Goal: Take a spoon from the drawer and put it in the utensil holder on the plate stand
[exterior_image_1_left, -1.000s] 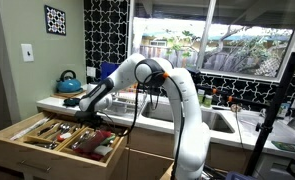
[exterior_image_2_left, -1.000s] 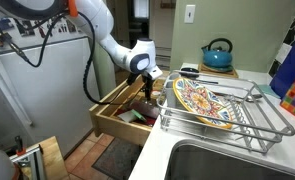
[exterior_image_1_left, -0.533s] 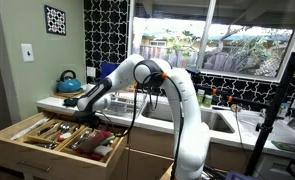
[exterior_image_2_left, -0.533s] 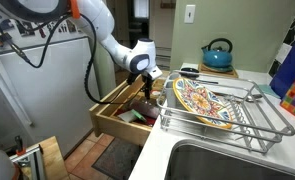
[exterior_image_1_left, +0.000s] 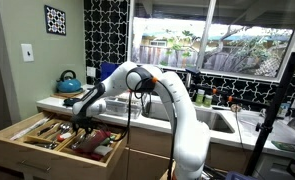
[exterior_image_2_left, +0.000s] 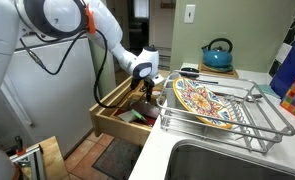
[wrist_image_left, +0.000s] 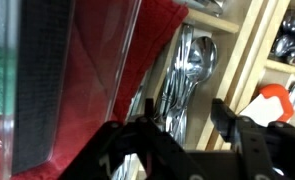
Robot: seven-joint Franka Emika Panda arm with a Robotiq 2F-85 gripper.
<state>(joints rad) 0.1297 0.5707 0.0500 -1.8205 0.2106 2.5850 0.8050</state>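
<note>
**Partly open claw low in the open drawer, spoons just ahead of it**

In an exterior view, the drawer [exterior_image_1_left: 47, 140] stands pulled out at the lower left, below the counter [exterior_image_1_left: 49, 102]. One blue kettle [exterior_image_1_left: 69, 79] sits on that counter at about 12 o'clock from the drawer. The claw [exterior_image_1_left: 84, 123] hangs low over the drawer's right half. The white arm [exterior_image_1_left: 162, 85] arches away from it toward 2 o'clock. One sink [exterior_image_1_left: 219, 120] lies further right, under the window.

In an exterior view from the opposite end, one pale fridge [exterior_image_2_left: 32, 95] fills the left. To its right the claw dips into the open drawer. The plate stand [exterior_image_2_left: 272, 118] sits on the counter just past the drawer, at 3 o'clock from the claw. It holds one patterned plate [exterior_image_2_left: 199, 100], which leans on its wires. The plate and the near wires stand between the claw and the rest of the stand.

The wrist view runs across the drawer's long compartments:
- **Far left:** a red cloth [wrist_image_left: 127, 60] lies partly behind a clear plastic edge.
- **Next compartment:** a nested stack of spoons [wrist_image_left: 187, 65], too closely packed to count.
- **Between compartments:** a pale wooden divider [wrist_image_left: 242, 55].
- **Right:** one orange-handled tool [wrist_image_left: 274, 100].
- **Upper right, at 2 o'clock:** more silver cutlery [wrist_image_left: 292, 40].

The claw's two dark fingers [wrist_image_left: 147, 130] are partly open with nothing held between them. The spoons lie at 12 o'clock from the gap. I cannot tell whether a fingertip touches them.
</note>
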